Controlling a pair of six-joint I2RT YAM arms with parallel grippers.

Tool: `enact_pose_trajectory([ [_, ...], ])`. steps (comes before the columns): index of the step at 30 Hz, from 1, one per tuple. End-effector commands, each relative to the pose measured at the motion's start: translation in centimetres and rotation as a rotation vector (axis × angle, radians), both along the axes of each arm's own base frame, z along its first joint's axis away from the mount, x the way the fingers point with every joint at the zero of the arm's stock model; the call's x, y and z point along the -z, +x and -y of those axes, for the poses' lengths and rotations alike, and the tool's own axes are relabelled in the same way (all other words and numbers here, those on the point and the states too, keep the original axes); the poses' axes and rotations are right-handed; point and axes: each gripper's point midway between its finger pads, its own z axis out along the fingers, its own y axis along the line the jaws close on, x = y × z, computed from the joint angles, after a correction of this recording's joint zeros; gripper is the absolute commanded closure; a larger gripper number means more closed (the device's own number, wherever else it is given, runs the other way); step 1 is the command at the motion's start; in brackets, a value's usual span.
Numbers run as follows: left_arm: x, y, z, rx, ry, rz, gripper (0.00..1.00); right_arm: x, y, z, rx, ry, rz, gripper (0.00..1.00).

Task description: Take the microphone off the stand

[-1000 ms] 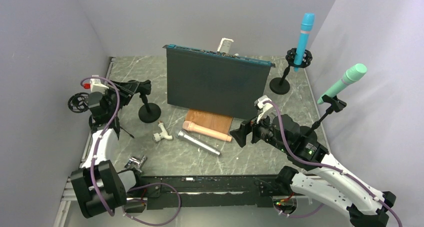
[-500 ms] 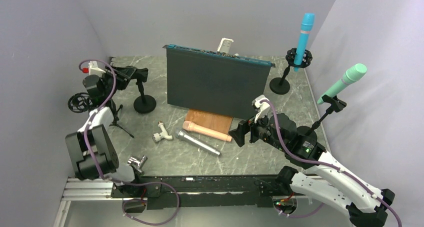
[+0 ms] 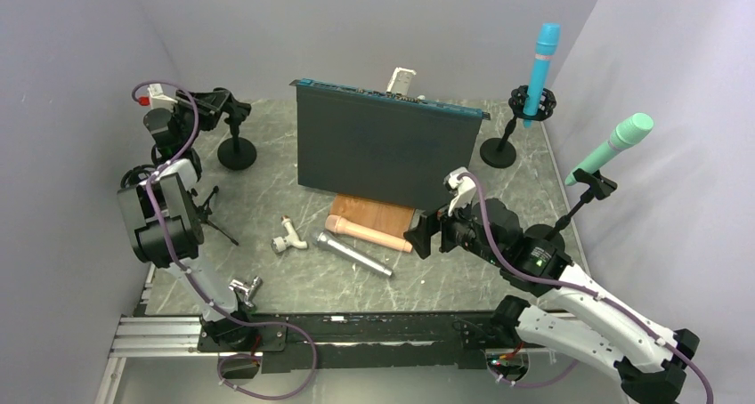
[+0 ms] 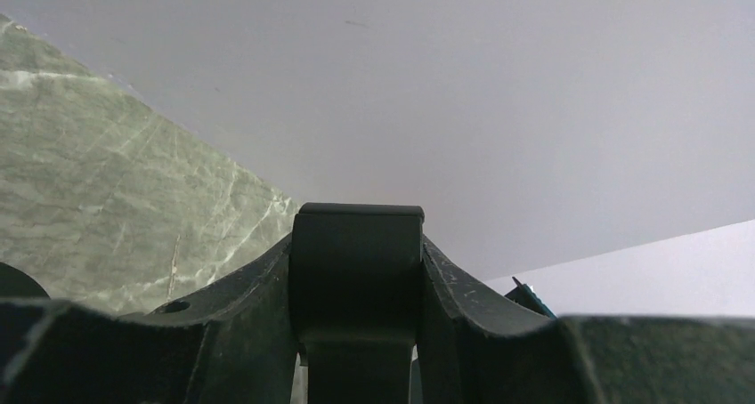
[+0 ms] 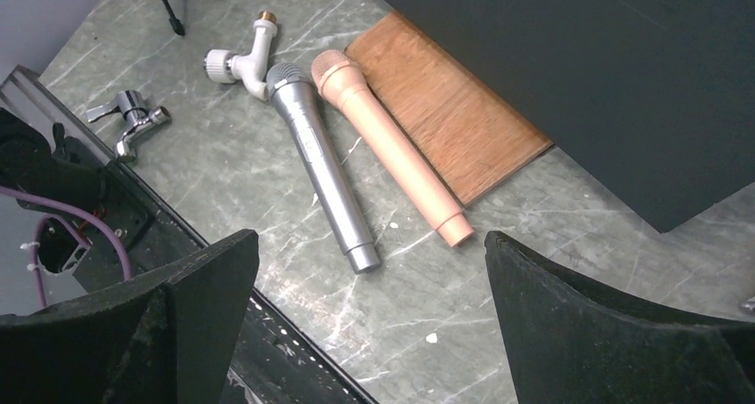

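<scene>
Our left claw (image 3: 227, 108) is clamped on an empty black stand (image 3: 237, 152) at ten o'clock, our right claw (image 3: 420, 235) is wide apart and empty, the silver microphone (image 3: 354, 254) and pink microphone (image 3: 368, 232) lie loose in the middle, but the blue microphone (image 3: 541, 61) at one o'clock and the green microphone (image 3: 616, 143) at three sit in stands.

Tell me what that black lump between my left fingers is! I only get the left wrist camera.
Observer: It's the top of a black stand with a round base. The left gripper is clamped on it, and I see no microphone in it.
Operator: Where are the microphones then?
Observer: A blue microphone stands upright at the far right, and a green microphone is tilted a bit nearer.
Operator: Are any lying down?
Observer: Yes, a silver microphone and a pink microphone lie side by side in front of the open right gripper.
</scene>
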Motion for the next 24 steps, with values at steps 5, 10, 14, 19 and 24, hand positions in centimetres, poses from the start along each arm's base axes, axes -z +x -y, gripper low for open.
enact_pose_trajectory([
  [5, 0.3, -0.5, -1.7, 0.010, -0.012, 0.018, 0.74, -1.1, 0.1, -1.1, -0.006, 0.060, -0.014, 0.00],
  [10, 1.7, -1.3, -3.5, -0.028, -0.061, -0.081, 0.46, -0.9, 0.4, -1.6, -0.008, 0.055, -0.031, 0.00],
  [14, 2.0, -1.6, -4.2, -0.054, -0.025, -0.200, 0.37, 1.1, 0.8, -2.0, 0.006, -0.007, -0.102, 0.00],
  [19, 1.5, -2.8, -5.0, -0.126, -0.023, -0.326, 0.04, 3.1, 0.8, -2.9, -0.004, -0.063, -0.191, 0.00],
  [24, 0.7, -5.1, -4.6, -0.164, -0.014, -0.381, 0.01, 4.6, -0.5, -5.1, -0.100, -0.034, -0.288, 0.01],
])
